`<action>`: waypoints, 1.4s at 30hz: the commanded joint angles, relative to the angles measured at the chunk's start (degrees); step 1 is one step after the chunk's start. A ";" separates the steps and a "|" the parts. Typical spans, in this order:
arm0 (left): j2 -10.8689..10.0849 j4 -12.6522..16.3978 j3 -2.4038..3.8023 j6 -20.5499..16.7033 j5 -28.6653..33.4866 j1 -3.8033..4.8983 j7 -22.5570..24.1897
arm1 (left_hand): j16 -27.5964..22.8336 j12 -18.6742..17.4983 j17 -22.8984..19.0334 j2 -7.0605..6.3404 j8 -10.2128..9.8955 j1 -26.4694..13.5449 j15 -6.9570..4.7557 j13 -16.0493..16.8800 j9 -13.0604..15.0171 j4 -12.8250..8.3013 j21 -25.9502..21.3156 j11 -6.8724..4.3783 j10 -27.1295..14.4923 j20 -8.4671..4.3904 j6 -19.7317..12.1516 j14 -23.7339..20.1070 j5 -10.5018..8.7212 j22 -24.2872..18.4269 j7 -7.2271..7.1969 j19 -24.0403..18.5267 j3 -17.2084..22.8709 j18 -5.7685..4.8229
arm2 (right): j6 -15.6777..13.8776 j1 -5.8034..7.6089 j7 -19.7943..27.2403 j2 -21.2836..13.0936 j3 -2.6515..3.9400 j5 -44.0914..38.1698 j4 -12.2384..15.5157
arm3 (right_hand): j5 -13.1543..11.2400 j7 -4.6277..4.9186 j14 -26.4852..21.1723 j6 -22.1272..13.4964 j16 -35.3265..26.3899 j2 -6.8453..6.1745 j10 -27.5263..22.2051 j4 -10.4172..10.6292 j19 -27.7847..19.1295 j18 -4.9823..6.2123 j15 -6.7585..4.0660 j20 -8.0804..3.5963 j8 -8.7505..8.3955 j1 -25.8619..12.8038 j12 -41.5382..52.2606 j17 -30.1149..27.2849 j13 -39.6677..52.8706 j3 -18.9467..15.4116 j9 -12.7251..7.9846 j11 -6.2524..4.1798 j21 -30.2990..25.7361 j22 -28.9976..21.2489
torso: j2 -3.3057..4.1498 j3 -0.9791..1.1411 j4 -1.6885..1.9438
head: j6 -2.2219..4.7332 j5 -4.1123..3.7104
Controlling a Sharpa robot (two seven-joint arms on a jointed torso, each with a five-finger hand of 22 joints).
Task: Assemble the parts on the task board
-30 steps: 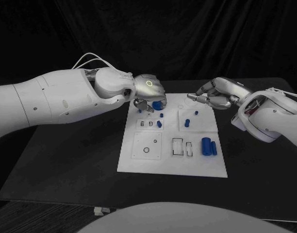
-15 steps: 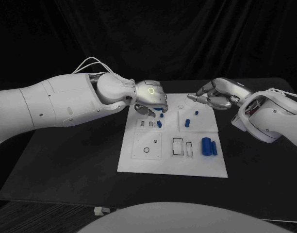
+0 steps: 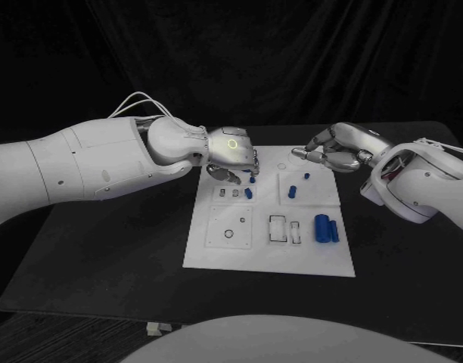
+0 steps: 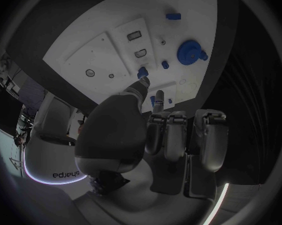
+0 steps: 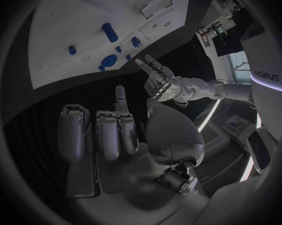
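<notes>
Since the earlier frames the left hand has barely moved, staying over the board's upper left area, and now hovers over the small blue parts there. In the left wrist view its fingers are partly spread, one reaching toward a blue part, and it seems to hold nothing. The right hand has stayed at the upper right edge of the task board, fingers curled in with nothing visible in them. The board lies flat at the centre of the black bench; a larger blue cylinder rests in the lower right of the board, a blue gear near the top. The parts look like stiff, light, smooth plastic, likely to slip, so a pinch across the sides of a peg would suit best
</notes>
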 commanded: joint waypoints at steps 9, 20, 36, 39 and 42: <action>-0.16 -0.08 0.06 2.21 -0.36 -1.07 -0.15 | 0.15 0.20 15.08 0.42 -0.57 -0.78 -0.26 15.09 0.01 0.66 -0.38 -0.16 5.97 -0.14 -0.48 6.06 -0.29 14.33 0.33 4.57 0.04 -0.67 | 0.58 -0.30 -0.96 0.05 0.04 -0.03 0.02 | 1.06 0.05 5.88 -0.46 0.25 0.84 5.86 -0.04 2.53 -0.46 0.45 0.43 0.03 2.12 0.31 13.97 15.09 -0.76 0.20 0.37 0.11 12.74 | -0.06 -0.05 0.05 | 0.01 -0.17; 0.86 -0.94 0.07 2.32 1.69 -2.16 -0.33 | 0.15 0.20 15.08 0.61 -1.51 0.06 0.02 15.09 -0.28 0.20 -0.25 0.72 5.97 0.06 -0.23 6.06 1.57 14.37 1.29 4.64 0.67 -0.71 | 0.66 -0.31 -1.05 -0.01 0.04 -0.03 0.04 | 1.09 0.07 5.88 -0.53 0.25 0.94 5.86 -0.02 2.53 -0.46 0.45 0.43 0.01 2.27 0.31 13.96 15.09 -0.81 0.20 0.37 0.12 12.74 | 0.03 0.02 -0.10 | 0.01 -0.04; 2.22 -2.14 0.07 2.40 2.05 -3.09 -2.30 | 0.15 0.20 15.08 1.65 -2.48 1.13 0.25 15.09 -0.58 -1.17 -0.10 1.10 5.97 0.31 0.83 6.06 5.07 14.41 1.70 4.72 1.98 -0.74 | 1.36 -0.37 -1.24 -0.07 0.04 -0.03 0.09 | 1.12 0.04 5.87 -0.43 0.22 1.19 5.86 0.03 2.50 -0.44 0.46 0.43 0.07 2.50 0.30 13.89 15.08 -0.89 0.25 0.40 0.04 12.71 | -0.01 0.03 -0.02 | 0.01 -0.26; 2.53 -2.37 0.07 2.56 2.06 -3.32 -2.56 | 0.15 0.20 15.08 1.72 -2.17 0.45 0.25 15.09 -0.40 -1.21 -0.08 0.98 5.97 0.35 2.44 6.06 4.75 14.42 1.53 4.73 1.90 -0.74 | 1.54 -0.40 -1.31 -0.09 0.04 -0.03 0.10 | 1.12 0.04 5.86 -0.37 0.21 1.25 5.85 0.04 2.52 -0.45 0.47 0.44 0.11 2.55 0.30 13.87 15.06 -0.92 0.27 0.41 0.10 12.73 | 0.00 0.03 -0.02 | 0.01 -0.25; 2.79 -2.53 0.08 2.54 2.06 -3.52 -2.89 | 0.15 0.20 15.08 1.67 -2.36 -0.14 0.18 15.09 -0.43 -1.06 -0.11 0.72 5.97 0.33 2.50 6.06 4.26 14.41 1.13 4.71 1.69 -0.73 | 1.62 -0.46 -1.32 -0.12 0.04 -0.03 0.11 | 1.12 0.04 5.86 -0.37 0.21 1.25 5.85 0.04 2.52 -0.45 0.47 0.44 0.11 2.55 0.30 13.87 15.06 -0.92 0.27 0.41 0.10 12.73 | 0.00 0.03 -0.02 | 0.01 -0.33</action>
